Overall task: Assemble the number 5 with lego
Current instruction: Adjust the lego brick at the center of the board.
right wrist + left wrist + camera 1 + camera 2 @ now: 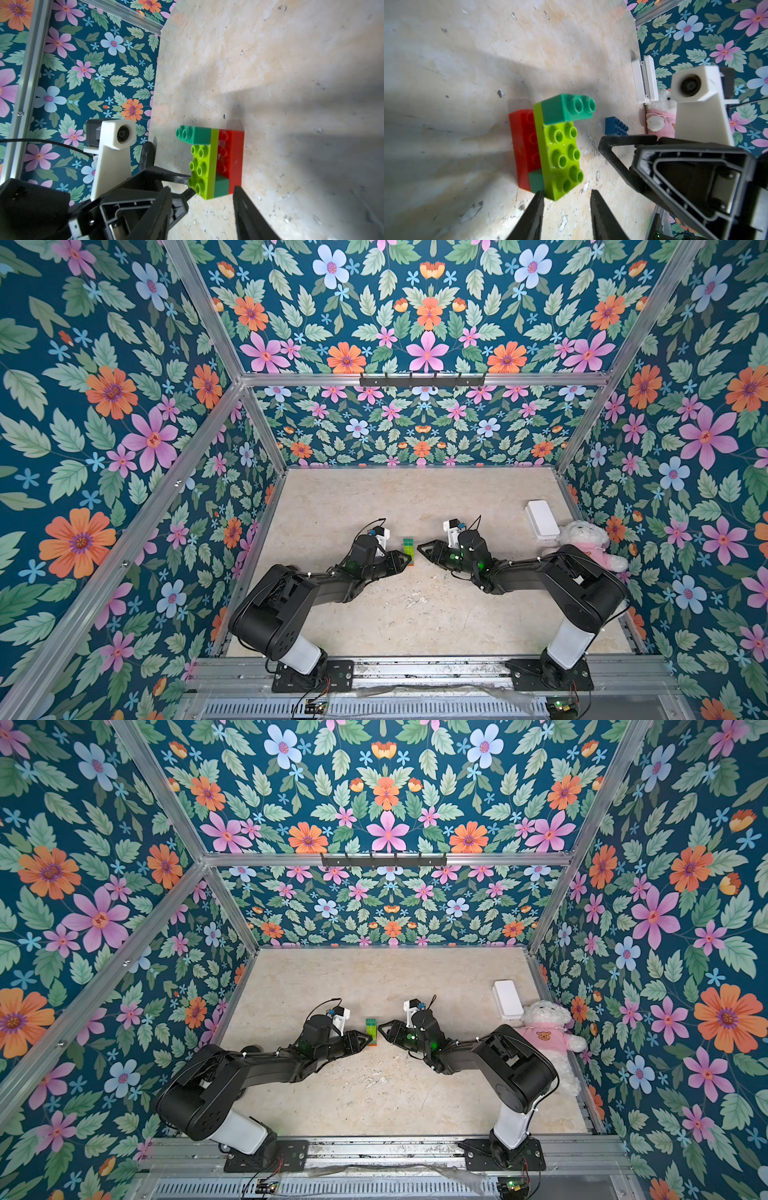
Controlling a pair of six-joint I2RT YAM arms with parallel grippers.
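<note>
A joined lego stack [408, 549] [371, 1031] stands upright mid-table: red brick [522, 145], lime-green brick [560, 158] and two small dark-green bricks [562, 109], studs up. A blue brick [616, 126] lies apart on the table beyond the right gripper's fingers. My left gripper [568, 200] [409, 558] is open, its fingertips at the stack's near end, with the lime brick's corner just between them. My right gripper [201, 194] [419, 549] is open too, facing the same end from the other side, apart from the bricks.
A white box [541, 519] and a plush bear in a pink shirt [586, 540] sit at the right wall. Flowered walls with metal rails close in the table [374, 614] on three sides. The two grippers nearly meet tip to tip.
</note>
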